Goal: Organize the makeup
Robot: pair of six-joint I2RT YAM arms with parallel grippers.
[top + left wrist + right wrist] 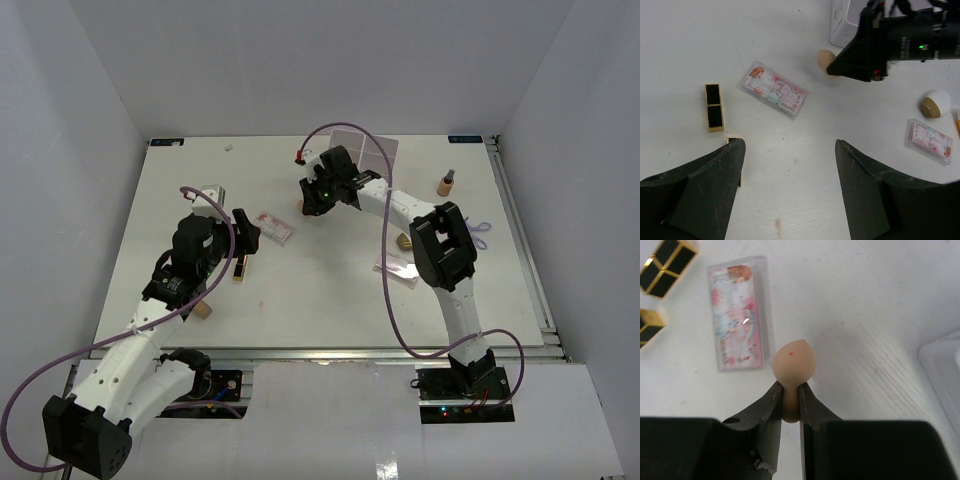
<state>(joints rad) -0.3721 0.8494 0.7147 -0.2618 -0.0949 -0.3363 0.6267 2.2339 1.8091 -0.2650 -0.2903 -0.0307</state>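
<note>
My right gripper (788, 387) is shut on the narrow end of the beige egg sponge (794, 362) and holds it just above the table; both show in the top view (303, 207). A pink flat packet (739, 320) lies just left of the sponge. My left gripper (790, 150) is open and empty above bare table, near that packet (773, 90). A black-gold lipstick (714, 106) lies to its left. A second black-gold piece (735, 162) is partly hidden by my left finger. A white-gold piece (935, 102) and a second pink packet (930, 140) lie at the right.
The white compartment box (365, 150) stands at the back, behind my right gripper. A tan dark-capped bottle (446, 181) stands at the back right. A tan wedge (203, 311) lies by my left arm. A small white object (207, 192) sits behind the left arm.
</note>
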